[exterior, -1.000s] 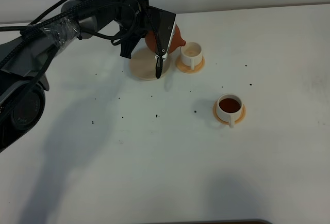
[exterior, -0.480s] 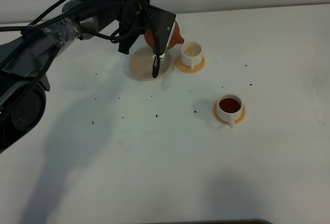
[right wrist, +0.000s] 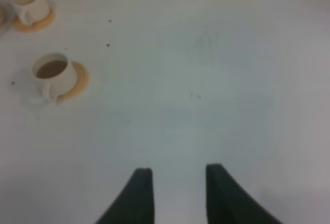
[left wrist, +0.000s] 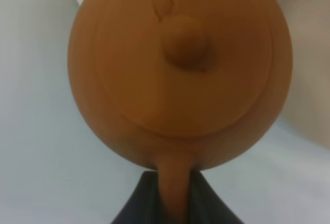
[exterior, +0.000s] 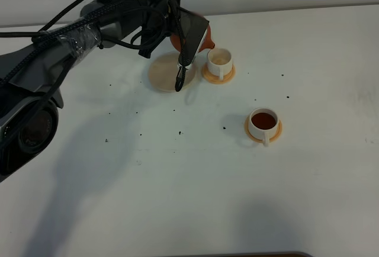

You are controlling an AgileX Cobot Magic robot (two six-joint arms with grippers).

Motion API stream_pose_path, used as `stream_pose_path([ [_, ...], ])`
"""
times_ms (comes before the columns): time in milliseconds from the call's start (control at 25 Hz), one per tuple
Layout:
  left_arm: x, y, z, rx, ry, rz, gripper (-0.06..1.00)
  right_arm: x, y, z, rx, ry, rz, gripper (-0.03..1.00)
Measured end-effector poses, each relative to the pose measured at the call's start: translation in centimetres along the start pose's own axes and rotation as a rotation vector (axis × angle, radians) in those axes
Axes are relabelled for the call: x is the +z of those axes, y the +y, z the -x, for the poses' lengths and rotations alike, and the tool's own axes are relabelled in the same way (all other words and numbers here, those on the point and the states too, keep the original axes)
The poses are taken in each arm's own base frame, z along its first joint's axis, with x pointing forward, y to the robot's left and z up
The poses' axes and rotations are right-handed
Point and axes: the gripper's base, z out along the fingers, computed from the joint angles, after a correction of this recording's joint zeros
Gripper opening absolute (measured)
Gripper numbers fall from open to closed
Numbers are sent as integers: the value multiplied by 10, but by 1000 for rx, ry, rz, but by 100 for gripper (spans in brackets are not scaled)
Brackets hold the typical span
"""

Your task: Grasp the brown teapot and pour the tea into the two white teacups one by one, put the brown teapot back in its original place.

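Exterior high view: the left arm (exterior: 89, 29) reached in from the worktop's (exterior: 177, 186) left edge toward its far edge, forearm stretched out and wrist bent downward. The left tool (left wrist: 172, 178) was clamped tight on the loop handle of the teapot (exterior: 204, 39). The pot hung clear of the surface, tipped, with its short spout at the rim of the far cup (exterior: 220, 61). That cup sat on its saucer (exterior: 218, 77) near the far edge and looked pale inside. Just beside it lay the round coaster (exterior: 166, 72), with nothing resting on it. The near cup (exterior: 263, 122), closer to the worktop's middle, held dark tea. From the left wrist, the lid and knob faced the lens.

The right tool (right wrist: 175, 182) hung over bare worktop, fingers apart and gripping nothing.

Against a second earlier, the arm had shifted toward the far edge and the cups. The pot had moved with it, so more of the coaster showed and the spout stood closer to the far cup.
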Motion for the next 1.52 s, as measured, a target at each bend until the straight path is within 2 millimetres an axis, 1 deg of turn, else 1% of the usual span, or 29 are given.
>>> stream_pose_path([
  [200, -2, 4, 4, 56, 23, 26, 10, 0, 0, 0, 0, 0, 0, 24],
  [400, -2, 7, 5, 74, 23, 58, 10, 0, 0, 0, 0, 0, 0, 24],
  [1040, -2, 7, 5, 268, 29, 62, 10, 0, 0, 0, 0, 0, 0, 24],
  [1520, -1, 12, 7, 327, 25, 120, 10, 0, 0, 0, 0, 0, 0, 24],
])
